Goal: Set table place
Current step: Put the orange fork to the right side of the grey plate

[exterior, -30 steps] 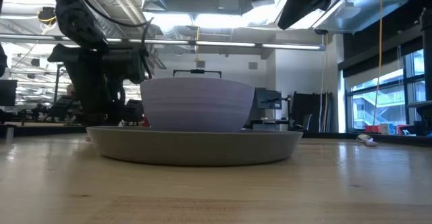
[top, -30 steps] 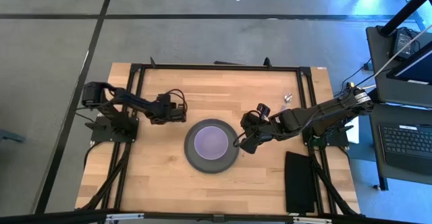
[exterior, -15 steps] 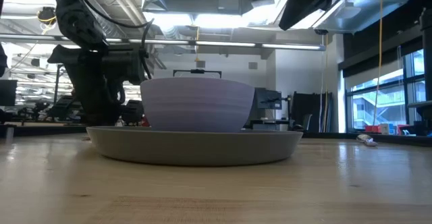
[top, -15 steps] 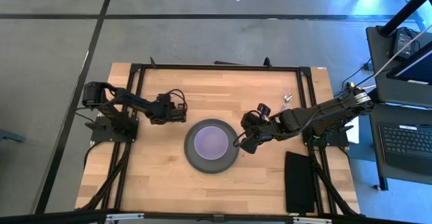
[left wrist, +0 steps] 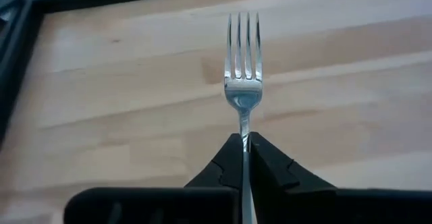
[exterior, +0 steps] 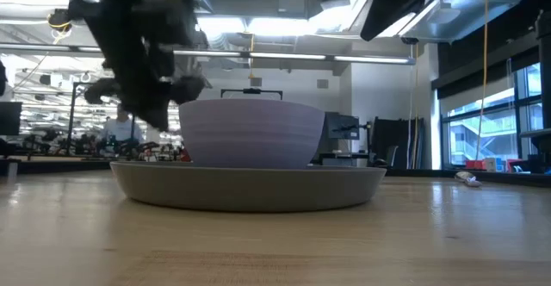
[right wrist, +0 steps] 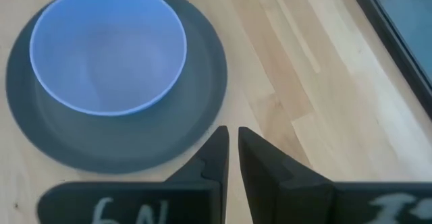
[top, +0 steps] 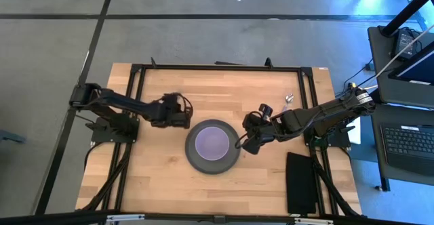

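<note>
A dark grey plate [top: 194, 158] rests on the wooden table [top: 156, 177], and a lavender bowl [top: 212, 141] stands in it. My left gripper [top: 187, 118] hovers beside the plate's far-left rim, shut on a metal fork [left wrist: 243, 55]. The fork's tines point away from the gripper and its handle is hidden behind the fingers. At the plate's right rim [right wrist: 202, 116], my right gripper [right wrist: 233, 140] has its fingers nearly together with nothing between them. The bowl [right wrist: 108, 48] lies just beyond it. My left gripper pinches the fork's thin neck [left wrist: 244, 126], just behind the tined head, between its two fingers. The fork runs along the fingers and sticks out forward past their tips. In the low view the gripper [exterior: 159, 105] is above the tabletop, so the fork is lifted clear.
A black rectangular pad [top: 302, 181] lies at the table's near right corner. A small silvery item [top: 288, 98] lies near the far right edge. Bare wood stretches left of and in front of the plate. A black frame rims the table.
My left gripper has risen from the tabletop and shifted a little toward the plate, its arm blurred in the low view. My right arm, the plate and the bowl have kept still.
</note>
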Controlling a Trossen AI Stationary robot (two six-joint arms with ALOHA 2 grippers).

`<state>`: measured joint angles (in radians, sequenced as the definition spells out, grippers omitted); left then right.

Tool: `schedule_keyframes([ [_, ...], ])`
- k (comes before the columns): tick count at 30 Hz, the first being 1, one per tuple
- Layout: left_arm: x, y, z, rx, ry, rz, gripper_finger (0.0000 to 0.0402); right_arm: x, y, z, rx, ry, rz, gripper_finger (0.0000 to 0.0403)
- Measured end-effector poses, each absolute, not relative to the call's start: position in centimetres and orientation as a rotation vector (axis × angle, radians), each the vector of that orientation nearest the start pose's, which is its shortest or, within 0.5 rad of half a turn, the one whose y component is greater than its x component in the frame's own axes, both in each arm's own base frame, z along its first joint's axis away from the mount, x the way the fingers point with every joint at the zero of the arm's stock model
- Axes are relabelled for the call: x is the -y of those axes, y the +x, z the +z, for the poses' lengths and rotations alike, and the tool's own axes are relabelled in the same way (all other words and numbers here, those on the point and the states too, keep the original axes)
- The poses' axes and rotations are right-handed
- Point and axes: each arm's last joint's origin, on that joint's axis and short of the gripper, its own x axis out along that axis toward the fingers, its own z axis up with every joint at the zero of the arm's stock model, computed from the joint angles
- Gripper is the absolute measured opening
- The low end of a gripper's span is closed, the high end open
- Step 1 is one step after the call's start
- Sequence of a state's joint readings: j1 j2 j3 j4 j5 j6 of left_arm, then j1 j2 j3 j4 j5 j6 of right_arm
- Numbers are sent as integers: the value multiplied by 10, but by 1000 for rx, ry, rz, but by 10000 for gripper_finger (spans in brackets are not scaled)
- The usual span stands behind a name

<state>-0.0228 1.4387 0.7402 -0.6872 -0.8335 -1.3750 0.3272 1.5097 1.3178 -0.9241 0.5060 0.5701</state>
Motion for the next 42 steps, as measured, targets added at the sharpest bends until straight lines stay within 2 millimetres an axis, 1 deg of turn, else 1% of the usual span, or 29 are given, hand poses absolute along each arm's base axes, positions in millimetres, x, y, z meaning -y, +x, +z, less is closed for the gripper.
schedule_keyframes([
  [3, 3, 231, 177, -550, -571, 1303, 7, -83, 284, 295, -939, 56, -434, 39],
  [7, 28, 228, 176, -533, -618, 1283, 4, -83, 282, 294, -960, 42, -435, 39],
  [13, 62, 219, 161, -547, -686, 1277, 7, -90, 279, 294, -967, 31, -419, 39],
  [19, 91, 215, 137, -598, -739, 1275, 5, -99, 276, 294, -960, 38, -401, 39],
  [24, 106, 214, 118, -618, -796, 1337, 9, -104, 274, 294, -959, 29, -383, 39],
  [28, 119, 225, 110, -604, -799, 1346, 5, -106, 273, 294, -960, 22, -375, 39],
  [31, 124, 233, 105, -602, -762, 1364, 8, -106, 273, 294, -961, 15, -371, 39],
  [38, 126, 242, 103, -606, -757, 1397, 26, -106, 273, 294, -964, 2, -365, 39],
  [42, 133, 249, 110, -609, -806, 1374, 36, -106, 273, 294, -964, 2, -364, 39],
])
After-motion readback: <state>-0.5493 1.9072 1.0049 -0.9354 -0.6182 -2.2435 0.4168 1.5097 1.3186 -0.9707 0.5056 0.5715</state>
